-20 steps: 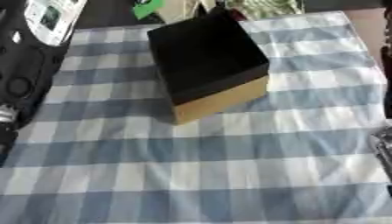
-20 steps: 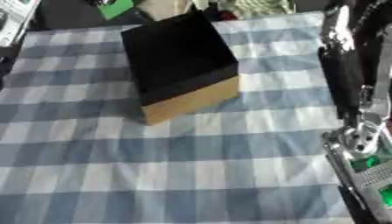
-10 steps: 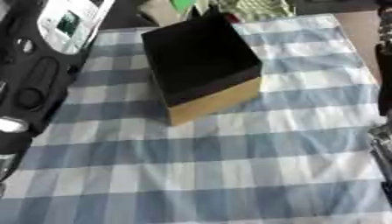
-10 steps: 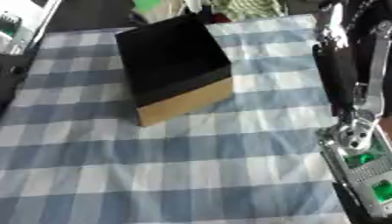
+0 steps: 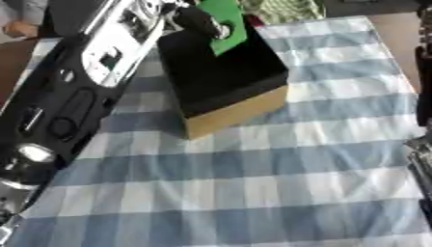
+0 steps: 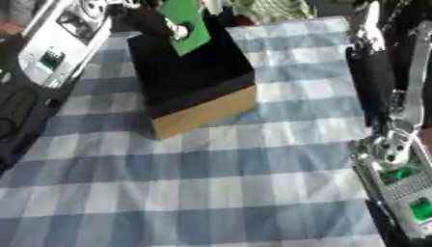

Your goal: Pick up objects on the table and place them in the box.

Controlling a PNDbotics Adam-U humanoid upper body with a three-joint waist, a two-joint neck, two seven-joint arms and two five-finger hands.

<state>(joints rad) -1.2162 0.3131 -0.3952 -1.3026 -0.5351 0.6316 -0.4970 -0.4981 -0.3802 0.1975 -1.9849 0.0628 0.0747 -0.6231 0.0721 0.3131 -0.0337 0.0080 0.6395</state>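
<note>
While my left arm reaches in from the upper left, my left robot hand (image 5: 201, 20) is up over the far edge of the box (image 5: 221, 79), with its dark fingers curled round a flat green object (image 6: 186, 25). That green object stands tilted, its lower part dipping over the open black inside of the box just below my fingers, and I cannot tell whether it touches the box wall. Directly under and in front of this robot hand sits the box itself, black within and tan cardboard on the near side, turned askew on the blue-and-white checked cloth (image 5: 253, 193) that covers the worktop (image 5: 397, 29). Beyond my fingers, at the far edge of the cloth, lies something pale green and striped (image 5: 283, 8) that I cannot make out. My left forearm (image 5: 93, 72) runs down from the hand toward the lower left, black with a silver panel. Well apart from it, on the right side, my right arm (image 6: 392, 96) comes down along the edge of the cloth, black and silver with small green lights on a panel near the lower corner; the right robot hand itself shows at the upper right. Between the box and that arm the checked cloth lies somewhat wrinkled.
</note>
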